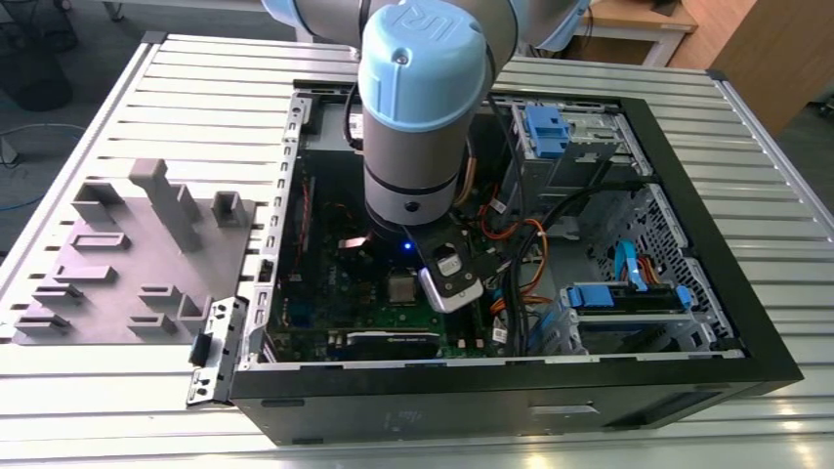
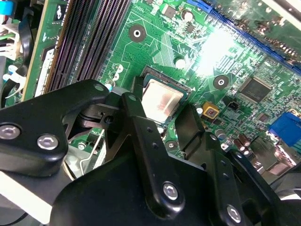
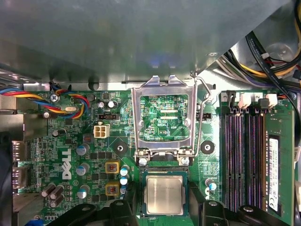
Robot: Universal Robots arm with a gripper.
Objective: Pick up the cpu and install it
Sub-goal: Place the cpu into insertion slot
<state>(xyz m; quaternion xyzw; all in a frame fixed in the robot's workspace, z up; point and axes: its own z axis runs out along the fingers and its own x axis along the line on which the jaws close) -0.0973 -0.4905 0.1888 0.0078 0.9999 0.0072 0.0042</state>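
**Arm and gripper.** In the exterior view the arm point(image 1: 417, 117) reaches straight down into the open computer case point(image 1: 521, 396). The case lies on its side on a slatted metal table point(image 1: 195, 88). In the second wrist view the gripper point(image 2: 162, 112) hangs low over the motherboard point(image 2: 225, 56). Its two black fingers point(image 2: 136, 120) are spread apart, one to each side of the processor socket. The jaws are open and grip nothing. Both fingers stand outside the socket's edges, apart from the chip.

**Task item.** The cpu point(image 3: 163, 194) lies flat in its socket on the motherboard, silvery top upward, square to the socket frame and between the parted fingers. In the exterior view it shows as a small pale square point(image 1: 401, 288) just beside the gripper's lower end.

**Socket hardware.** In the first wrist view the metal retention frame point(image 3: 163, 87) is swung up and open, hinged at the socket edge next to the cpu. Its wire lever point(image 3: 203, 113) is released alongside. The frame does not cover the chip.

**Surroundings.** The memory slots point(image 3: 242, 155) run near the socket, with one memory stick point(image 3: 273, 172) fitted in the outermost slot. A bundle of coloured wires point(image 3: 37, 101) crosses the board's far corner. A grey fixture tray point(image 1: 131, 254) rests on the table at the exterior view's left, close beside the case.
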